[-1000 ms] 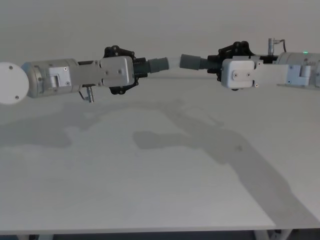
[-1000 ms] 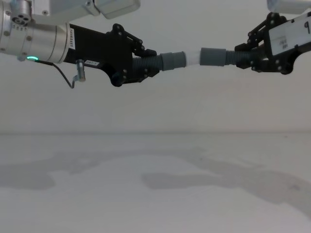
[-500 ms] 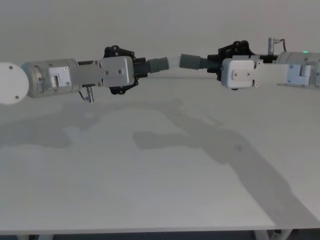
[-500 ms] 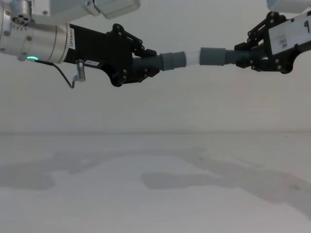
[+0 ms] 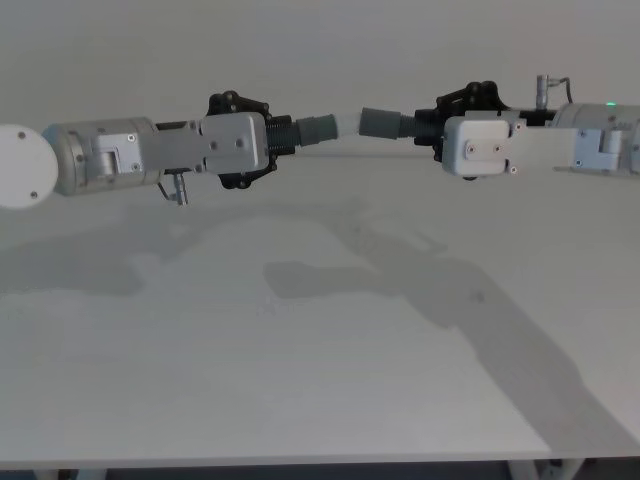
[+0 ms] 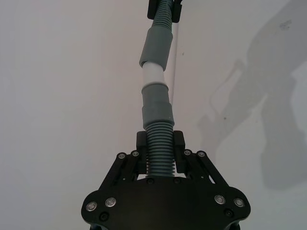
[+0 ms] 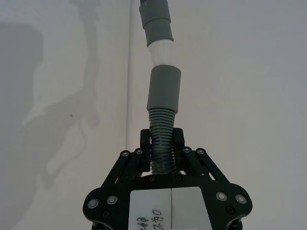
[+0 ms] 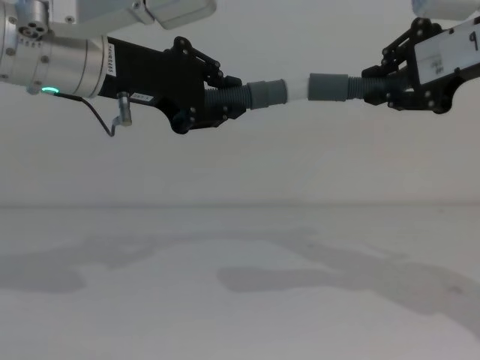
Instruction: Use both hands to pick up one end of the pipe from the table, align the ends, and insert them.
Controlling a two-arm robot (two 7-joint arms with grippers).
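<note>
The counter [image 5: 300,350] is a plain white matte slab carrying only soft grey shadows of the arms, and behind it stands a bare pale wall. Both hose pieces hang well above it, lying roughly level, their long axes running across the robot's front from side to side and meeting near the middle. The left claw [image 5: 262,137] is pressed onto the corrugated body of the left hose piece [image 5: 300,133], which points toward the robot's right and slightly upward; its smooth grey cuff [image 8: 268,92] carries the whitish tip [image 8: 298,88] out in front. The right claw [image 5: 432,130] pinches the ribbed part of the right hose piece [image 5: 390,123], which points back toward the left, its plain socket cuff [image 8: 328,85] facing the tip. In the chest view the two axes are not quite in line: the left piece rises toward the joint while the right one sits nearly level, so the pair makes a shallow bend. The tip reaches the socket's mouth, and a band of white shows between the two cuffs in both wrist views [image 6: 153,74] [image 7: 161,53]; how far it enters cannot be told. Against the pictures from a second ago, both arms and both pieces sit in nearly the same places, with the white band about as wide.
</note>
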